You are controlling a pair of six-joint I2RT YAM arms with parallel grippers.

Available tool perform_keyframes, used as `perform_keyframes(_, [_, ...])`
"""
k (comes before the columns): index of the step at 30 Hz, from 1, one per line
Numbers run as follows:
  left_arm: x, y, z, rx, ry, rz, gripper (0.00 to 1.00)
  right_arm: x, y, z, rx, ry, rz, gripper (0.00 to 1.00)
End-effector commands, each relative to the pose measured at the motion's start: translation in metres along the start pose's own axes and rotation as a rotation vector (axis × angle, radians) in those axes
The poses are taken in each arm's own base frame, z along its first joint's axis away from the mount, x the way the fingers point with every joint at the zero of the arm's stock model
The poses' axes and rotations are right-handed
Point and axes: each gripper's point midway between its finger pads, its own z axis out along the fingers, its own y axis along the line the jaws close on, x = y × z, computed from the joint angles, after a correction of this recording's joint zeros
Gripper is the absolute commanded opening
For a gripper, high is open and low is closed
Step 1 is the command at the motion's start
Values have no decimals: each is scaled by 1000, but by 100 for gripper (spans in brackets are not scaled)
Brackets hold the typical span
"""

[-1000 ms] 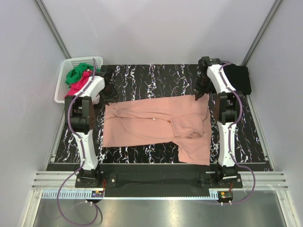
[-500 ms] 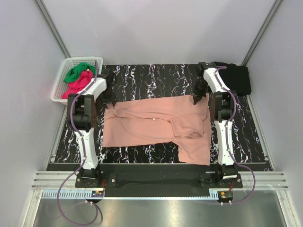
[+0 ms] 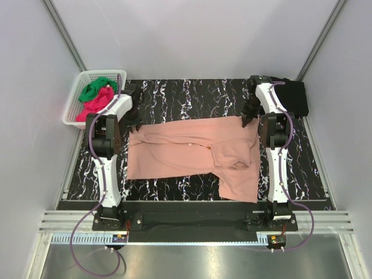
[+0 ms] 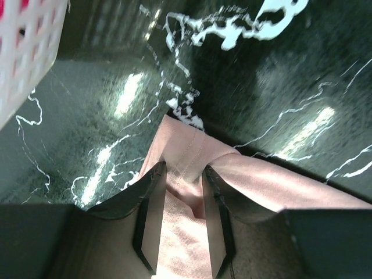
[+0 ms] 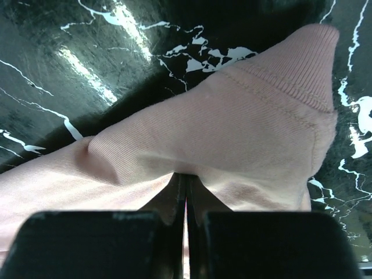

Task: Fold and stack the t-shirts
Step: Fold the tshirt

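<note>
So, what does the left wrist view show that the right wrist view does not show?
Only the left wrist view: a corner of the white basket and the left gripper, jaws apart astride a ridge of the salmon-pink t-shirt. Only the right wrist view: the right gripper, shut on that shirt, and its ribbed edge. Both: the shirt lying on the black marbled table.

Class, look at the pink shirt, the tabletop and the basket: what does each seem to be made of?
Shirt: soft knit cloth, matte; ribbed hem and fine weave show. Tabletop: glossy black marble-look, white veins, glare; perhaps laminate. Basket: white plastic lattice, probably.
</note>
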Motion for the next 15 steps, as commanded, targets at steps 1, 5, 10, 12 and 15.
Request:
perform_keyframes(1, [-21, -1, 3, -34, -58, -19, 35, 5, -22, 12, 68, 63, 15, 0])
perform_keyframes(5, [-24, -8, 0, -6, -58, -13, 37, 4, -10, 8, -2, 67, 2, 0])
perform_keyframes(10, [-34, -13, -11, 26, -86, -6, 41, 1, 3, -8, -76, 50, -9, 1])
perform_keyframes(12, [-35, -16, -16, 51, -84, -1, 43, 3, 12, -17, -130, 52, -12, 1])
perform_keyframes(15, [-40, -22, -29, 98, -94, 4, 45, 0, 17, -31, -165, 28, -26, 0])
